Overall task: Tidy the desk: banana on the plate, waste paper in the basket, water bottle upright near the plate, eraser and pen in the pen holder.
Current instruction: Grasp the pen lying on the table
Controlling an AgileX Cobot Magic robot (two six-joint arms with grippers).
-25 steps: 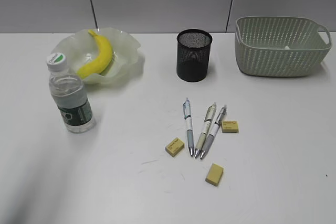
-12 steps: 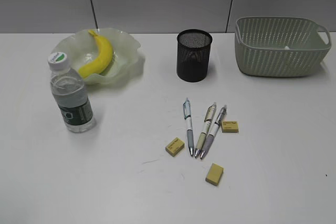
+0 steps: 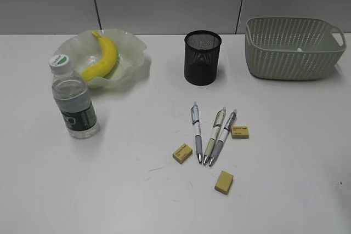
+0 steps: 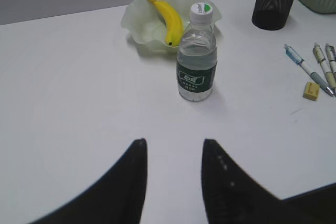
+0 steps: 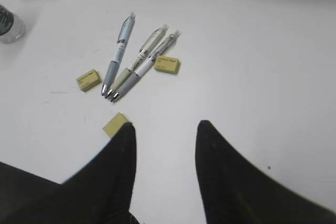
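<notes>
The banana (image 3: 103,56) lies in the pale green plate (image 3: 137,53). The water bottle (image 3: 74,100) stands upright in front of the plate. Three pens (image 3: 211,132) and three yellow erasers (image 3: 182,153) lie on the desk (image 3: 285,152) in front of the black pen holder (image 3: 202,57). The basket (image 3: 293,47) stands at the back right with a bit of white, perhaps the waste paper (image 3: 299,49), inside. My left gripper (image 4: 172,142) is open, empty, well short of the bottle (image 4: 197,56). My right gripper (image 5: 165,125) is open, empty, well short of the erasers. Neither gripper shows in the exterior view.
A grey panelled wall runs behind the desk. In the left wrist view the plate (image 4: 139,19) with the banana (image 4: 167,14) sits behind the bottle, the pen holder (image 4: 274,1) at the far right.
A faint shadow at the lower left of the desk has gone from the exterior view. The objects have not moved.
</notes>
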